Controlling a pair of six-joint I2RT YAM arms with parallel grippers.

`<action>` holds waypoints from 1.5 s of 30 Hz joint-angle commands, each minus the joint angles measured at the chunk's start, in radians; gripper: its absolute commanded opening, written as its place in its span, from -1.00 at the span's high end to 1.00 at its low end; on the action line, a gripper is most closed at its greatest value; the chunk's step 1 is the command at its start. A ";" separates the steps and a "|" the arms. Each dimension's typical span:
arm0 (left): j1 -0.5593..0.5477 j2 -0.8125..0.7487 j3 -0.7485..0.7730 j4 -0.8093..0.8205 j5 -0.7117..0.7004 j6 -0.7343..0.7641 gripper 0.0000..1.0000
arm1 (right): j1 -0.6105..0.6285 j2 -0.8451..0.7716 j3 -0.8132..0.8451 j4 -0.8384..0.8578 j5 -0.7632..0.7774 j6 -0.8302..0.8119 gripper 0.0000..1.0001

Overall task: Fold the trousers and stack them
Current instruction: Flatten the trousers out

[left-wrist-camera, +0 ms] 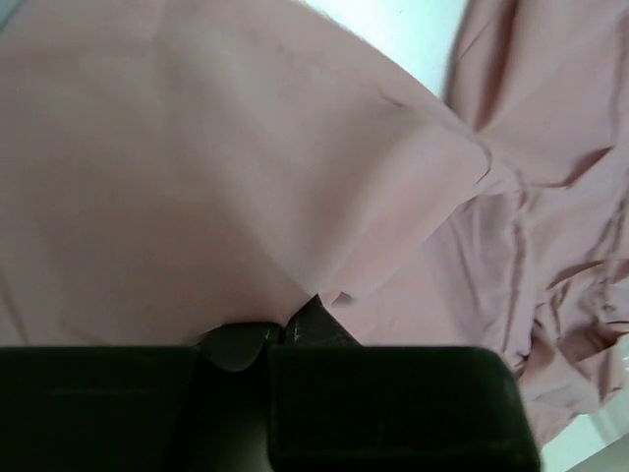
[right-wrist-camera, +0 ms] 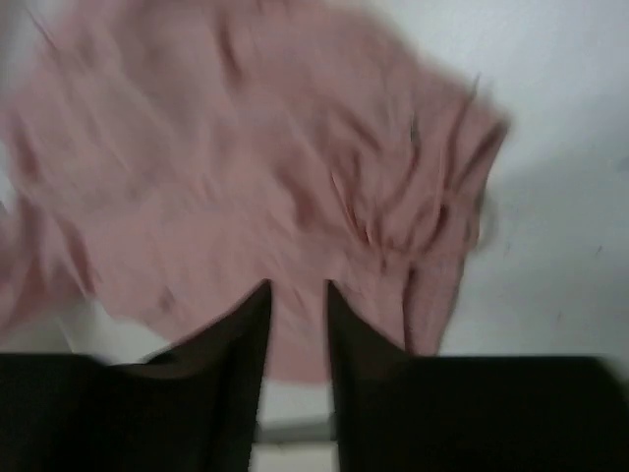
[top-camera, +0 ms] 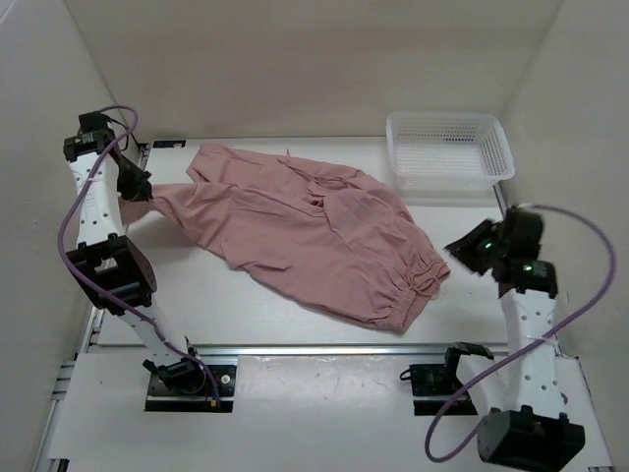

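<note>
Left end effector [left-wrist-camera: 278,332] tight on trousers [left-wrist-camera: 246,167] edge

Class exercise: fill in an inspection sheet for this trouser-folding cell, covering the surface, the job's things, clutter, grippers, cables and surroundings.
Surface: white table, no spills seen.
Job's things: trousers spread diagonally, unfolded, gathered waist towards the right arm, one leg end lifted at the left.
Clutter: white mesh basket, empty, at the far right corner.
Grippers: left gripper appears shut on a leg end; right gripper beside the waist, fingers slightly apart, holding nothing.
Cables: left arm's purple cable and right arm's purple cable loop free, neither on the cloth.
Surroundings: plain white walls on three sides; nothing else seen.
</note>
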 commanded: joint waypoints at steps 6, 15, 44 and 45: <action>-0.004 -0.070 -0.055 0.037 0.002 0.037 0.79 | 0.395 -0.275 -0.349 -0.168 -0.049 0.233 -0.05; -0.023 -0.079 -0.085 0.055 0.002 0.037 0.79 | 0.668 -0.145 -0.483 -0.060 0.088 0.516 -0.39; -0.023 0.024 0.217 -0.034 0.054 0.085 0.79 | 0.036 0.199 0.262 -0.099 0.376 -0.012 1.00; -0.023 0.024 0.217 -0.034 0.054 0.074 0.79 | 0.016 0.199 0.263 -0.110 0.376 -0.032 1.00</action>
